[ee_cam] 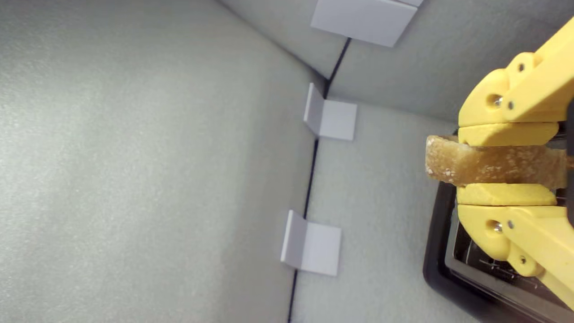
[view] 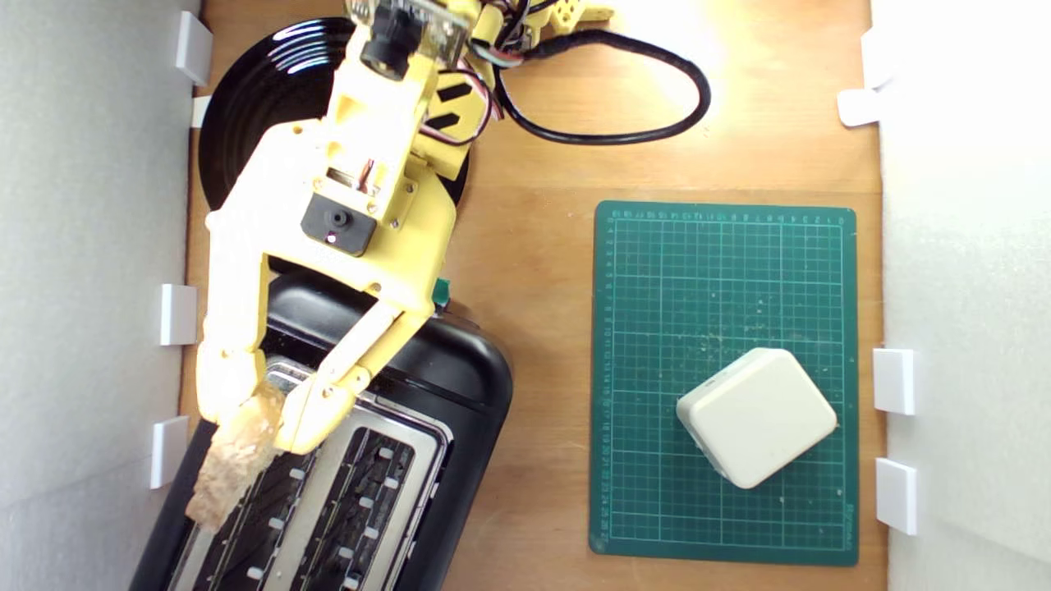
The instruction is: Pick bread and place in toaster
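Gripper (ee_cam: 506, 165): yellow, fingers pinching the bread (view: 232, 460) on both faces; slice tilted, partly hidden by the fingers, over the toaster's outer slot by the exterior view's left.
Toaster (view: 460, 386): black, silver top, cut off at the frame's lower edge; teal lever (view: 442, 289) mostly hidden by the arm.
Black plate (view: 246, 98): largely covered by the arm.
Green mat (view: 722, 271): carries white block (view: 755, 417).

surface: wooden tabletop (view: 542, 271), light brown, walled by grey foam on both sides of the exterior view
toaster (view: 460, 386): black, on the wood at the exterior view's lower left, set at an angle
plate (view: 254, 98): glossy black, upper left, partly hidden by the arm
mat (view: 649, 287): green cutting mat, right half, flat
cable (view: 624, 135): black loop, top centre, on bare wood
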